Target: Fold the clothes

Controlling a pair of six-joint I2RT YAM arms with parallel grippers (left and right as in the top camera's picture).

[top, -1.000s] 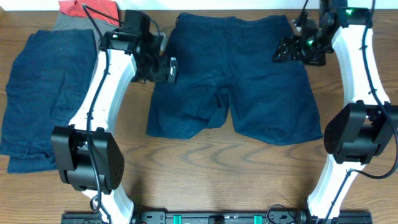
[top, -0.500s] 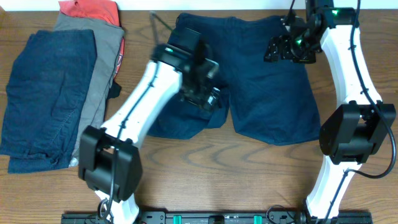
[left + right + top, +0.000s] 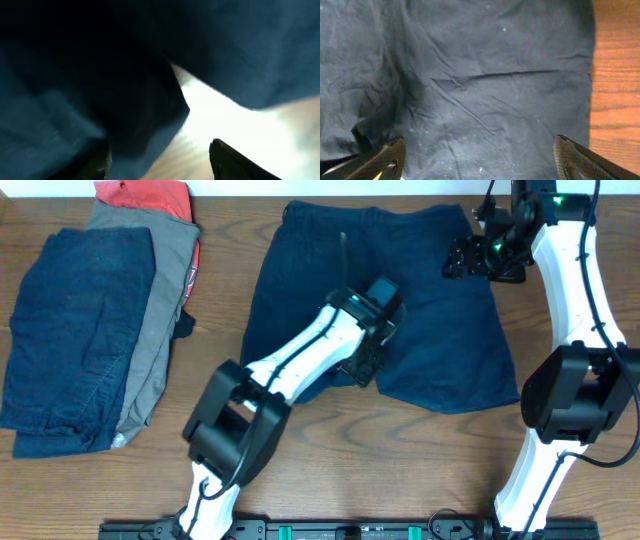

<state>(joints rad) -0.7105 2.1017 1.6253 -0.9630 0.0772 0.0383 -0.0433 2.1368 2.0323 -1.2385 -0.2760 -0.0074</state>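
Navy shorts (image 3: 430, 330) lie spread flat at the table's back middle, waistband away from me. My left gripper (image 3: 365, 370) has reached across the left leg to the crotch. In the left wrist view it (image 3: 160, 167) is open, blurred, close over the dark fabric (image 3: 75, 75) at a hem edge, and holds nothing. My right gripper (image 3: 458, 260) hovers over the shorts' upper right part. In the right wrist view it (image 3: 480, 165) is wide open above the wrinkled fabric (image 3: 495, 75), near the shorts' edge.
A pile of clothes lies at the left: a dark blue garment (image 3: 70, 330) on top, a grey one (image 3: 150, 290) and a red one (image 3: 145, 195) behind. Bare wooden table (image 3: 400, 470) runs along the front and right of the shorts (image 3: 617, 75).
My left arm has swung from the shorts' left edge across to their crotch. My right gripper shifted slightly left, then back, staying open over the upper right part.
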